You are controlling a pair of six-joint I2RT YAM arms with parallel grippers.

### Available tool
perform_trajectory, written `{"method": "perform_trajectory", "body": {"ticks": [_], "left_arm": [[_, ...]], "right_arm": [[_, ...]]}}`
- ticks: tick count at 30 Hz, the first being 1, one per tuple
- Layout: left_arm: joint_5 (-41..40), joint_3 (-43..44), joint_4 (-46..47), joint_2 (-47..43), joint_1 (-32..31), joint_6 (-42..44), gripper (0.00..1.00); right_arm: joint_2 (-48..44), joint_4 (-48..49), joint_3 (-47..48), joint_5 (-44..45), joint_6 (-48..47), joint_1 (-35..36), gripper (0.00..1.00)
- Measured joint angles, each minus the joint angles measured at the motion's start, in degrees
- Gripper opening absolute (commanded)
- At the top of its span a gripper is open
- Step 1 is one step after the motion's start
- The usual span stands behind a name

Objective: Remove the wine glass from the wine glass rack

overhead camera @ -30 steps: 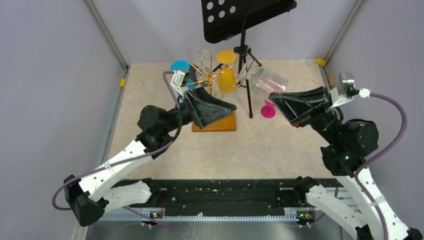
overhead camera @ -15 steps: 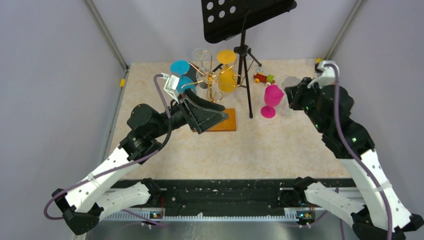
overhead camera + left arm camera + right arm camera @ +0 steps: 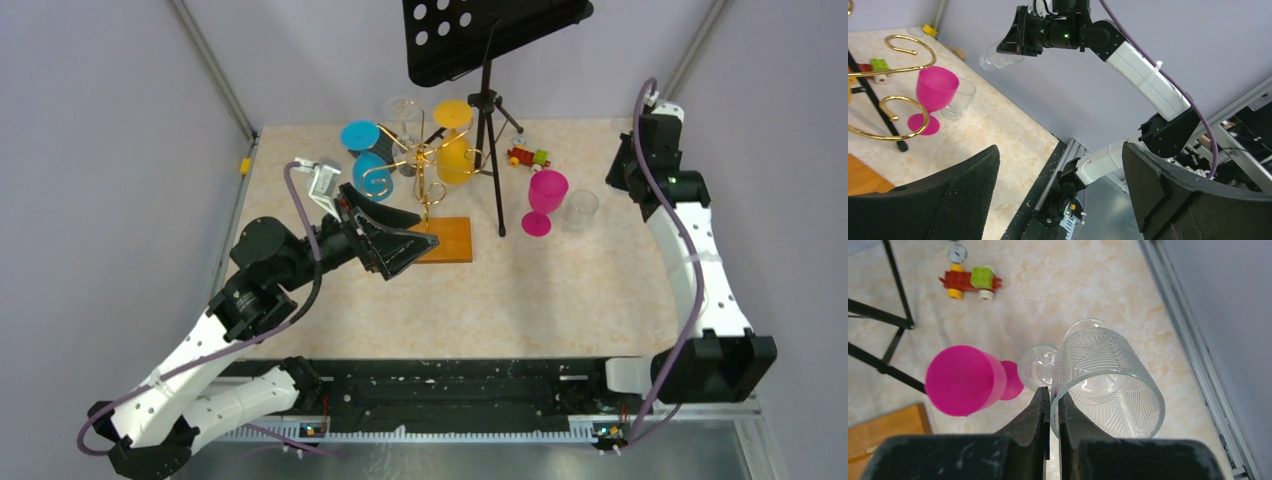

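1. Left gripper (image 3: 1060, 150) — released. Your two black fingers stand wide apart, and nothing lies between them.
2. Wine glass rack (image 3: 425, 185). It stands directly ahead of the left claw. Its gold curls show at the left edge of the left wrist view, and its wooden base (image 3: 455, 240) lies just beyond the fingertips. Neither finger touches the base.
3. Glasses on the rack. A cyan wine glass (image 3: 372, 172), a yellow wine glass (image 3: 454, 155) and a clear wine glass (image 3: 403, 112) hang from the wire arms. All three are beyond the left claw and outside its fingers.
4. Pink wine glass (image 3: 545, 195). It stands upright on the table (image 3: 520, 300), off the rack and to the right of the left claw. In the right wrist view it sits below and left of the right claw. A plain clear glass (image 3: 580, 208) stands just beside it.
5. Right gripper (image 3: 1053, 396) — clenched on a clear patterned glass (image 3: 1108, 385). The fingers pinch its wall at the rim and hold it tilted in the air. It is well above the table, to the right of the pink wine glass and the plain clear glass.
6. Background. A toy train (image 3: 970, 280) lies on the table beyond the right claw. The legs of a black music stand (image 3: 488, 150) stand between the two claws, beside the rack.
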Motion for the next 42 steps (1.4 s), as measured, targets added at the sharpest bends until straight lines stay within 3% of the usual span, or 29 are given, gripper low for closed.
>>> {"method": "perform_trajectory", "body": {"ticks": [11,19,34,38,42], "left_arm": [[-6.3,0.3,-8.4,-5.2,0.0,6.4,0.96],[-9.6,-2.1,-9.9,-10.2,0.0,7.7,0.96],[-12.7,-3.8,-11.8,-11.1,0.0,8.6,0.95],[-14.8,-3.9,-12.1,-11.8,0.0,8.8,0.95],[-17.4,-3.9,-12.2,-13.3,0.0,9.6,0.95]], "right_arm": [[13.1,0.3,0.1,-4.2,0.1,-8.2,0.0],[22.6,0.9,0.6,-4.7,0.8,-9.7,0.0],[25.7,3.2,-2.5,-8.9,3.2,-11.8,0.0],[25.7,3.4,-2.5,-8.6,3.7,-11.8,0.2],[25.9,3.5,-2.4,-7.9,4.0,-11.8,0.3]]}}
